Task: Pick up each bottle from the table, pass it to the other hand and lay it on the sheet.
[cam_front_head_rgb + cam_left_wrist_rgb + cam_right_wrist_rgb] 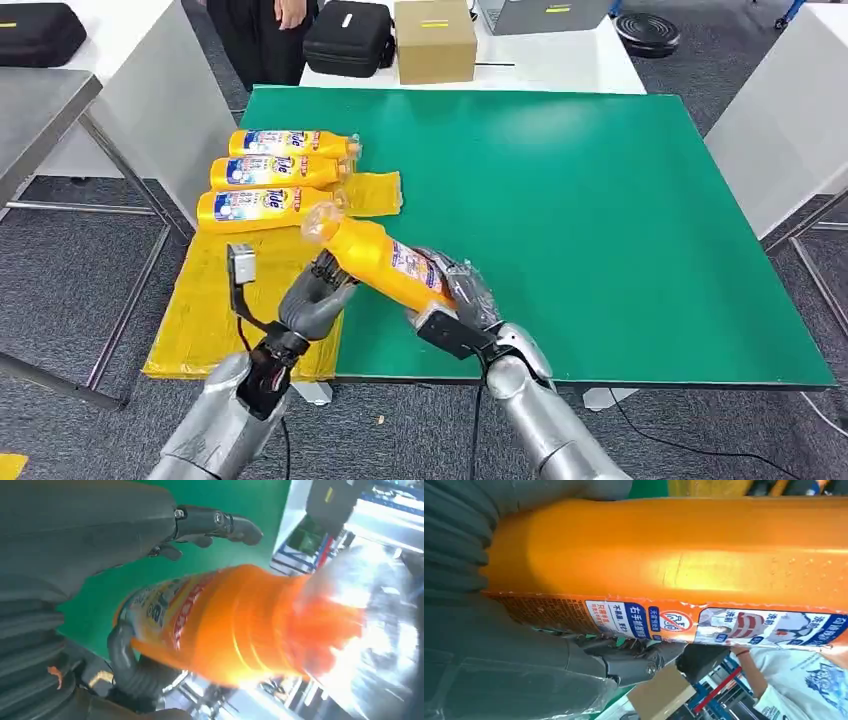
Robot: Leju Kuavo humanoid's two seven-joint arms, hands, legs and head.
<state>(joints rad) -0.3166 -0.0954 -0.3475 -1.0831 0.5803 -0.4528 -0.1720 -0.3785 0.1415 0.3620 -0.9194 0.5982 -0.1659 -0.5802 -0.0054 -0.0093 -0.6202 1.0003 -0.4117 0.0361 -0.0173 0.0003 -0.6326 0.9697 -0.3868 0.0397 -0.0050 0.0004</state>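
My right hand point(462, 300) grips an orange bottle point(385, 258) by its base end and holds it tilted above the front edge of the green table point(600, 200). The clear-capped neck points toward the yellow sheet point(205, 310). My left hand point(315, 292) sits around the neck end, its fingers point(215, 522) spread on one side of the bottle point(235, 620) and its thumb on the other, not closed. In the right wrist view the bottle point(674, 550) lies across my right hand point(499, 670). Three more bottles point(280, 172) lie side by side on the sheet's far end.
Behind the green table stand a cardboard box point(435, 40) and a black case point(350, 38) on a white table, with a person point(265, 25) beside them. A metal table point(40, 100) stands at the left. The sheet's near half is bare.
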